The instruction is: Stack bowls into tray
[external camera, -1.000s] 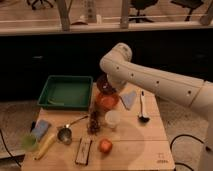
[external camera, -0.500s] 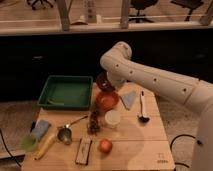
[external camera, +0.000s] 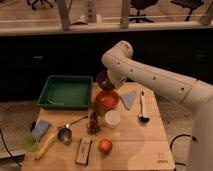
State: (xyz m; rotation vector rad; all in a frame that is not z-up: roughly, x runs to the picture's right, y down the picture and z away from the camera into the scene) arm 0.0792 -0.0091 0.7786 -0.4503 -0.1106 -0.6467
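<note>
The gripper [external camera: 109,81] still hangs about as high, and the dark brown bowl [external camera: 103,80] is up with it, tilted above the orange-red bowl [external camera: 107,99] as before.

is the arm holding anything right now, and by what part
It appears so: the gripper sits at the dark brown bowl, which hangs tilted above the orange-red bowl, apparently gripped at its right rim. The contact itself is hidden.

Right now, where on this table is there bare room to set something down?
Inside the green rectangular plastic tray, and the wood right of the black ladle. Crowded: the centre, around the orange-red bowl and white cup. The gripper holds the dark brown bowl.
</note>
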